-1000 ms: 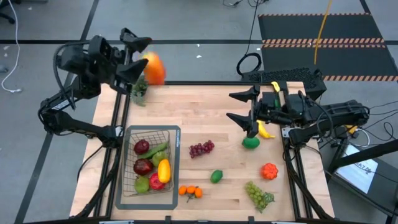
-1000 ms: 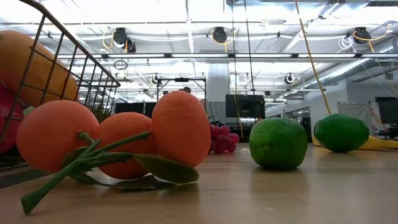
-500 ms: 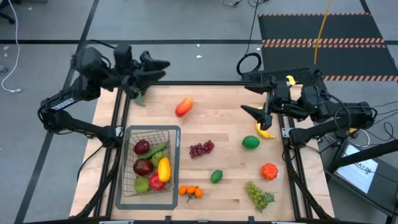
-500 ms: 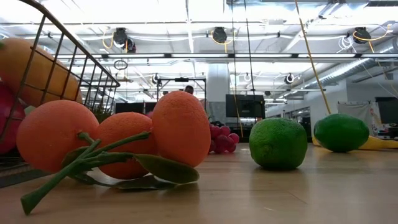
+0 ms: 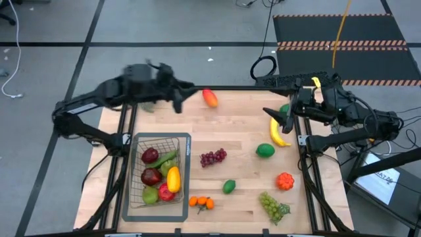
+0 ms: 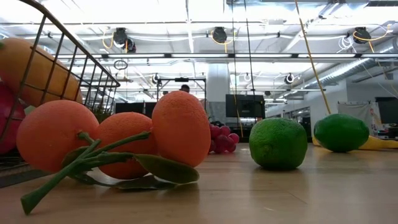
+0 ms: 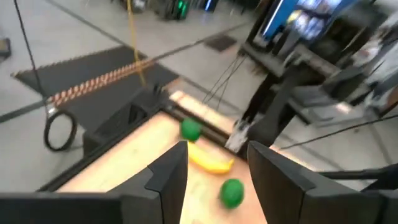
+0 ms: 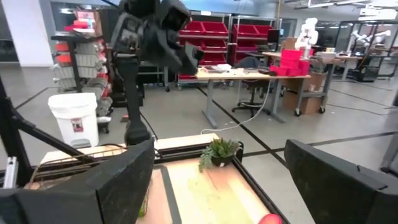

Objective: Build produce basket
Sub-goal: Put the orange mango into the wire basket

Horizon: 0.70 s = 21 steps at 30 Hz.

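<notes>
Lying right of left end effector [image 5: 179,99]: mango [image 5: 210,98]

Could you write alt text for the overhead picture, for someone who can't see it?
Seen from above, two dark robot arms reach over a wooden table scattered with toy fruit. A wire basket near the left front already holds several pieces, and a red-orange mango lies loose near the far edge.

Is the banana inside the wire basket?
No. In the high view the banana lies on the bare wooden table near the right gripper, far across from the basket.
</notes>
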Tool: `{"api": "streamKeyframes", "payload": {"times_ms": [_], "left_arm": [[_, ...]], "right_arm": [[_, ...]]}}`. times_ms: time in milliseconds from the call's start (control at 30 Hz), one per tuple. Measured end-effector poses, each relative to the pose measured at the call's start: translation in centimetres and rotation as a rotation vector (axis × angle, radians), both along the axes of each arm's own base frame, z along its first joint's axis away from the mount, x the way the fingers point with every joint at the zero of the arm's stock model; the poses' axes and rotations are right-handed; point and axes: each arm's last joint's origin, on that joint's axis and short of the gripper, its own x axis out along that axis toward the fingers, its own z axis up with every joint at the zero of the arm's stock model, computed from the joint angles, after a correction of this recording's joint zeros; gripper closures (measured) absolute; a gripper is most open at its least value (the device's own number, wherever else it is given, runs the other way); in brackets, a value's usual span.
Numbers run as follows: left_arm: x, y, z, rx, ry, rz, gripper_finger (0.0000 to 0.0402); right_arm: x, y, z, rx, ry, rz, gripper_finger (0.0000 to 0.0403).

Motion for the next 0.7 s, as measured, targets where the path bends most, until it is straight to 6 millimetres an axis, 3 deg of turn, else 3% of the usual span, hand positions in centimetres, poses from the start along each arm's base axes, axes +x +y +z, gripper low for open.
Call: {"api": "streamKeyframes", "payload": {"times_ms": [167, 367, 533, 700], "left_arm": [[3.7, 1.9, -3.7, -0.131, 0.138, 0.078, 0.0196], [6.3, 4.6, -7.4, -0.205, 0.281, 0.131, 0.0144], [4.8, 6.1, -7.7, -0.372, 0.314, 0.116, 0.0130], [1.5, 5.6, -6.3, -0.343, 0.369, 0.106, 0.0154]], "right_arm": [[0.0, -0.3, -0.5, 0.053, 0.032, -0.031, 0.0051], [0.1, -1.3, -1.4, 0.284, 0.012, -0.265, 0.0051], [1.8, -2.3, -2.5, 0.327, 0.044, -0.404, 0.0051], [5.7, -3.8, -4.3, 0.303, 0.126, -0.459, 0.0051]]}}
